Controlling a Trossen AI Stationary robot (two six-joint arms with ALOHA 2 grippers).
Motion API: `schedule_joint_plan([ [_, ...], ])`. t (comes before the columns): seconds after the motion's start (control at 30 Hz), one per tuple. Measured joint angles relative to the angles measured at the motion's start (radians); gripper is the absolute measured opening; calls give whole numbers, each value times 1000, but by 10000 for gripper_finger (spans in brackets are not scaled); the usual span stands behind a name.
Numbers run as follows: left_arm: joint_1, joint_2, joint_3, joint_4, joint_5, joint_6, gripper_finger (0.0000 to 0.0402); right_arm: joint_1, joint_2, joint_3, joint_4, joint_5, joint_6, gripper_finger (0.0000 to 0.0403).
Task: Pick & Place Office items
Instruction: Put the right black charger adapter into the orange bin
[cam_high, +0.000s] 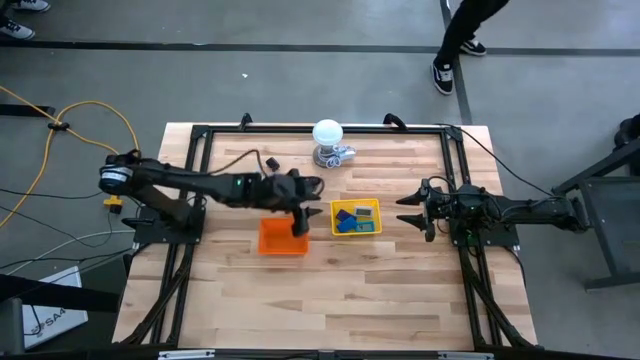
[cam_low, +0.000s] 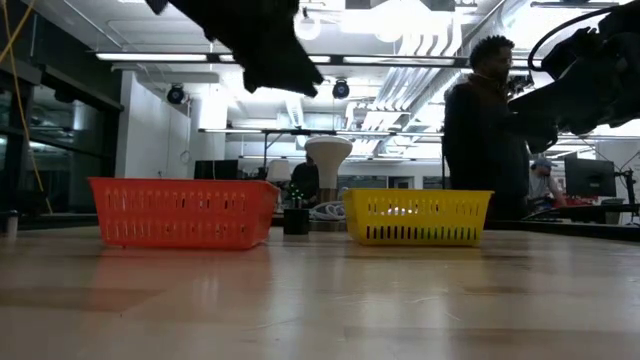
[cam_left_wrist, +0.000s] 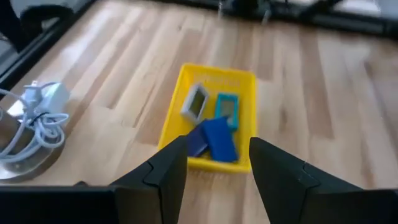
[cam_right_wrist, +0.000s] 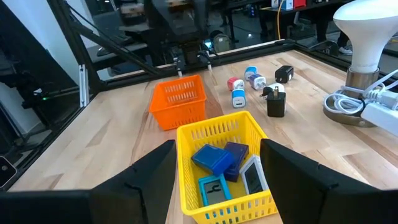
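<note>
Blue, teal and grey flat rectangular blocks (cam_left_wrist: 214, 124) lie in the yellow slotted plastic tray (cam_left_wrist: 186, 81); light, stiff, slick. My left end effector (cam_left_wrist: 214, 171), fingers apart, should pinch their thin edges.

Two trays sit side by side at mid-desk (cam_high: 330, 290): the left tray (cam_high: 281, 238) and the right tray (cam_high: 356, 217). The right tray holds four flat rectangular blocks (cam_right_wrist: 219, 169). Behind both stands a lamp (cam_high: 328, 134) on its base, cable (cam_right_wrist: 373, 99) coiled beside it. Small plug adapters (cam_right_wrist: 256, 87) lie between lamp and left tray.
</note>
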Motion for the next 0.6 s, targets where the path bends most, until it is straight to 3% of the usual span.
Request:
schedule_joint_plan([
  [0.37, 293, 1, 0, -116, 267, 229, 165, 0, 0, 0, 1, 0, 0, 220],
  [0.6, 403, 2, 17, -166, 289, 433, 165, 0, 0, 0, 2, 0, 0, 220],
])
